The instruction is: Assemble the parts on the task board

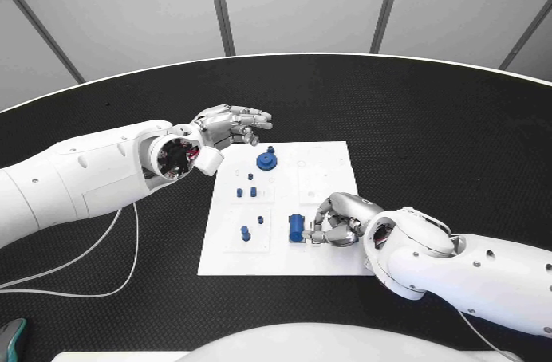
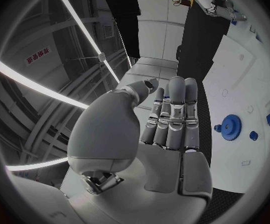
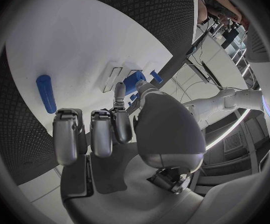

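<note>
At the centre of the round black table (image 1: 460,115) lies the white rectangular task board (image 1: 322,250), carrying several small blue plastic parts. A blue toothed gear with a raised hub (image 1: 266,162) sits near the board's far edge. Two short blue pegs (image 1: 246,191) stand side by side nearer the middle, and a small blue stud (image 1: 261,219) sits nearer still. A blue upright pin (image 1: 245,234) stands toward the near left corner.

The right hand (image 1: 336,221) hovers over the board's near right area, its fingers curled around a larger blue block (image 1: 296,228). In the right wrist view the fingertips (image 3: 119,92) meet the block, so the hand appears to grip it, though the contact is partly hidden. That view also shows a long blue cylinder (image 3: 46,93) lying flat on the board, well apart from the hand.

The left hand (image 1: 234,125) hovers beyond the board's far left corner. Its fingers (image 2: 175,114) extend straight and close together, holding nothing. The gear lies just beside them.
</note>
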Robot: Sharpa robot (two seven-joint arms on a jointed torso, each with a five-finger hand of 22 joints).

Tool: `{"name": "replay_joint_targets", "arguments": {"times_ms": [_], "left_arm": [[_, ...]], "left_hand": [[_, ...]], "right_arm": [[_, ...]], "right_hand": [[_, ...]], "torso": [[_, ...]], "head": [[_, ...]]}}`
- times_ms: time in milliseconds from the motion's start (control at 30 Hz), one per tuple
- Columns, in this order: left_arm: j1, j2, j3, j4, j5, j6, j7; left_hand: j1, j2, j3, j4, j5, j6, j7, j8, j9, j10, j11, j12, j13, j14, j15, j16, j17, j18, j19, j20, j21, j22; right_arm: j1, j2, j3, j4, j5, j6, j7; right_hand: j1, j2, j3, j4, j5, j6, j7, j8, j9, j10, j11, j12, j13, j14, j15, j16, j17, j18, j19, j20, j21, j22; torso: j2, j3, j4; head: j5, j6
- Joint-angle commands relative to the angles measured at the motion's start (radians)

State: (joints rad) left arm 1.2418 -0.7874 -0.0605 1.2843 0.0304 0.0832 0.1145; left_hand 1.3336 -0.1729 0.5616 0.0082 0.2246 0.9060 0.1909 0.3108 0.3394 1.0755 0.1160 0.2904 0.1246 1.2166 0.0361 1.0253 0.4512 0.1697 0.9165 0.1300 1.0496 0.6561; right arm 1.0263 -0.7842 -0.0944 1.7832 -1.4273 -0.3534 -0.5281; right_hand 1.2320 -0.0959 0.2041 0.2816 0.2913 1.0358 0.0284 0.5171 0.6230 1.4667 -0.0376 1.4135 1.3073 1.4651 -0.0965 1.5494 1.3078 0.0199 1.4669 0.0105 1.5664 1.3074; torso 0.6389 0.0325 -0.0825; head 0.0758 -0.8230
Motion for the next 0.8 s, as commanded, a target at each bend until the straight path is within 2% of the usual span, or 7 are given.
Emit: {"name": "replay_joint_targets", "arguments": {"times_ms": [33,400,533,667,733,800], "left_arm": [[0.000,-0.001,0.000,0.000,0.000,-0.001,0.000],[0.000,-0.003,0.000,0.000,0.000,-0.002,0.000],[0.000,-0.002,0.000,-0.001,0.000,-0.002,-0.001],[0.000,-0.002,0.000,-0.002,0.000,-0.001,-0.001],[0.000,-0.002,0.000,-0.002,0.000,-0.002,-0.002],[0.000,-0.002,0.000,-0.002,0.000,-0.002,-0.002]], "left_hand": [[-0.001,0.003,-0.001,0.002,0.004,-0.008,-0.002,0.000,0.001,-0.008,-0.001,0.007,0.001,-0.007,-0.001,0.003,-0.001,0.015,-0.003,0.001,-0.006,-0.001],[-0.001,0.003,-0.001,0.002,0.004,-0.008,-0.002,0.000,0.001,-0.008,-0.001,0.007,0.001,-0.007,-0.001,0.003,-0.001,0.015,-0.003,0.001,-0.006,-0.001],[-0.001,0.003,-0.001,0.002,0.004,-0.008,-0.002,0.000,0.001,-0.008,-0.001,0.007,0.001,-0.007,-0.001,0.003,-0.001,0.015,-0.003,0.001,-0.006,-0.001],[-0.001,0.003,-0.001,0.002,0.004,-0.008,-0.002,0.000,0.001,-0.008,-0.001,0.007,0.001,-0.007,-0.001,0.003,-0.001,0.015,-0.003,0.001,-0.006,-0.001],[0.001,0.005,-0.003,0.004,0.003,-0.009,-0.001,0.001,0.002,-0.011,0.000,0.010,0.002,-0.008,0.000,0.005,-0.003,0.015,-0.002,0.001,-0.007,-0.002],[0.001,0.005,-0.003,0.004,0.003,-0.009,-0.001,0.001,0.002,-0.011,0.000,0.010,0.002,-0.008,0.000,0.005,-0.003,0.015,-0.002,0.001,-0.007,-0.002]], "right_arm": [[0.000,-0.003,0.000,0.003,0.000,-0.004,0.000],[0.000,-0.014,0.000,0.014,0.000,-0.014,0.008],[0.000,-0.015,0.000,0.017,0.000,0.003,0.018],[0.000,-0.017,0.000,0.017,0.000,0.023,0.027],[0.000,-0.018,0.000,0.017,0.000,0.031,0.032],[0.000,-0.019,0.000,0.017,0.000,0.037,0.037]], "right_hand": [[0.005,-0.001,0.008,0.002,0.004,0.002,-0.006,-0.005,-0.001,0.046,-0.009,0.006,0.170,0.100,-0.009,0.006,0.234,-0.020,0.104,-0.006,0.004,0.263],[0.003,-0.006,0.047,0.007,0.040,0.004,-0.006,-0.003,-0.002,0.048,-0.009,0.010,0.173,0.100,-0.009,0.007,0.237,-0.020,0.104,-0.006,0.004,0.263],[-0.007,-0.021,0.051,0.007,0.043,0.004,-0.005,-0.001,-0.002,0.048,-0.008,0.009,0.174,0.100,-0.008,0.008,0.238,-0.020,0.104,-0.006,0.004,0.263],[-0.017,-0.047,0.054,0.006,0.021,0.004,-0.004,0.000,-0.002,0.048,-0.008,0.007,0.173,0.100,-0.008,0.007,0.236,-0.020,0.104,-0.005,0.004,0.263],[-0.027,-0.065,0.057,0.006,-0.021,0.005,-0.003,0.001,-0.003,0.047,-0.007,0.005,0.172,0.100,-0.007,0.006,0.234,-0.020,0.104,-0.005,0.004,0.263],[-0.032,-0.070,0.058,0.007,-0.040,0.006,-0.002,0.002,-0.003,0.047,-0.006,0.005,0.173,0.099,-0.006,0.005,0.233,-0.020,0.104,-0.004,0.004,0.263]], "torso": [[0.000,0.0006,-0.0001],[0.000,0.0002,0.0000],[0.001,0.0002,0.0004],[0.000,-0.0001,0.0007],[-0.001,-0.0005,-0.0002],[-0.001,-0.0005,-0.0004]], "head": [[0.000,0.000],[-0.002,-0.002],[-0.002,-0.003],[-0.002,-0.005],[-0.002,-0.006],[-0.002,-0.006]]}}
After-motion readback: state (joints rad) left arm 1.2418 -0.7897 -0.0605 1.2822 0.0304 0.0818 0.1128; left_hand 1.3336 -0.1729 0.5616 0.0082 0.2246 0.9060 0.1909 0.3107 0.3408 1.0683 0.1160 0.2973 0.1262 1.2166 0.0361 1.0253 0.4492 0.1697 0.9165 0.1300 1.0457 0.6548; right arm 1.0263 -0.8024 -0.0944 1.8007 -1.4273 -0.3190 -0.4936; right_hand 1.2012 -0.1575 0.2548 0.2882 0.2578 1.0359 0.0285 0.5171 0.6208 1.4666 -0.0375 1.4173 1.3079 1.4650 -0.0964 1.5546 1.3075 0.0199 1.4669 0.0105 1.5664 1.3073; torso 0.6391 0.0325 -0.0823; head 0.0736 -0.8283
